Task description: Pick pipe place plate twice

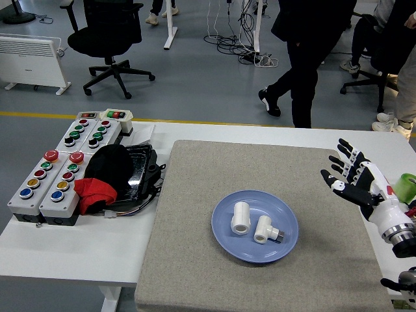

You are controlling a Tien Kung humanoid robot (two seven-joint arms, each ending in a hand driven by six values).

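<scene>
White desk [130, 257] carries a grey felt mat [260, 195], and on the mat, well to the left of the robot's fingers, sits a blue plate [224, 240]. Two short white pipe fittings lie on the plate: the left pipe piece [240, 217] and the right pipe piece [266, 230], just beside each other near the plate's middle. Judging from this, both placements look done, so the step in hand is likely clearing the arm away. To do that well, the hand should travel up and to the right, well apart from the plate's rim, so that no finger catches a pipe piece or nudges the plate.

The right hand [356, 180] is raised above the mat's right edge, palm roughly facing the plate, wrist angled up from the lower right corner. Its fingers [342, 149] are spread wide and hold nothing. A green object [404, 187], partly hidden behind the wrist, may be a cup. The left hand is out of view.
</scene>
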